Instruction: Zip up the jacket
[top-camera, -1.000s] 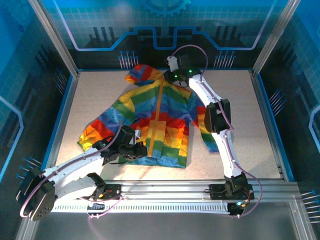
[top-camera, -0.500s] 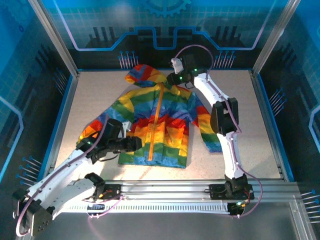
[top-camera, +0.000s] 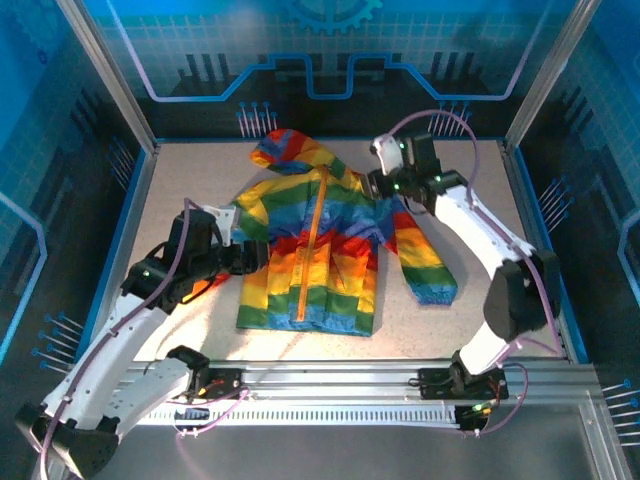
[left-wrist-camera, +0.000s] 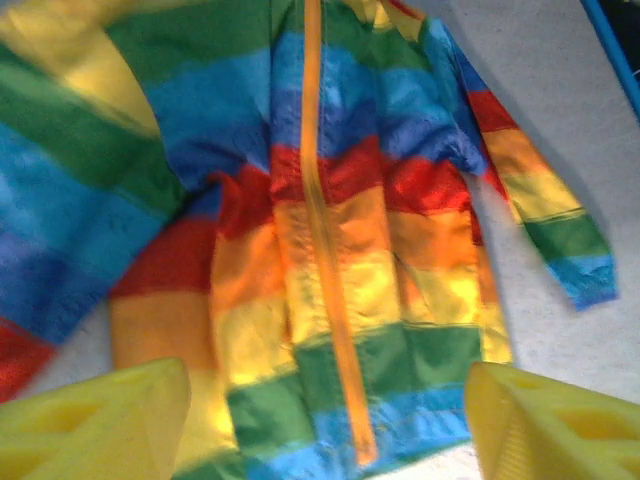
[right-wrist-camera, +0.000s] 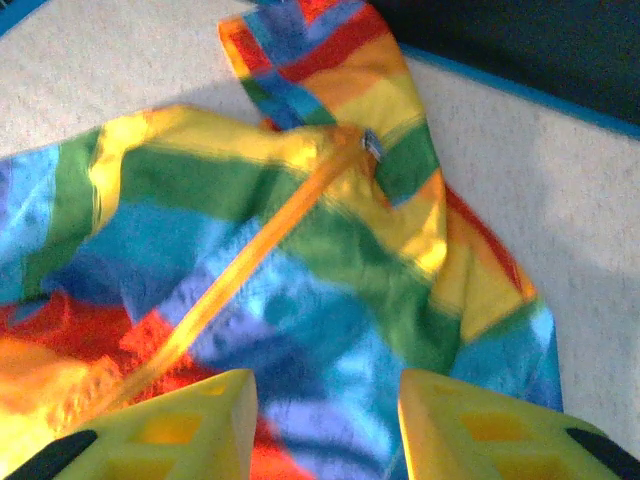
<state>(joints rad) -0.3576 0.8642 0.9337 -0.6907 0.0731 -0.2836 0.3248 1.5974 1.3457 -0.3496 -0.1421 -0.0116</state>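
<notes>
**Zip Appears Closed to the Collar; Both Pincers Released**

Location of item: the jacket (top-camera: 315, 250) lies flat on the worktop (top-camera: 470, 310), front side up. Its hood (top-camera: 290, 150) points to the far edge and its hem (top-camera: 305, 318) faces the arm bases. One sleeve (top-camera: 425, 260) trails out toward the right arm's side.

Zip condition: in the left wrist view the orange zipper (left-wrist-camera: 325, 260) runs as a single joined strip from the hem upward, with no gap between the front panels. In the right wrist view the same strip continues up to the collar. A small slider (right-wrist-camera: 372, 143) sits there at the base of the hood. On this evidence I judge the closing stroke complete.

Pincers: the left pincer (top-camera: 252, 256) sits at the jacket's left edge. Its fingers (left-wrist-camera: 100, 420) are spread wide above the fabric and hold nothing. The right pincer (top-camera: 378, 186) is near the collar, off to the right side, parted and likewise empty.

Outstanding: nothing essential, in my judgement. The fabric shows slight rumpling around the chest and shoulder. Whether the slider is fully seated at the top stop cannot be confirmed at this sharpness. Clearing the arms from the garment would be the only remaining action.
</notes>
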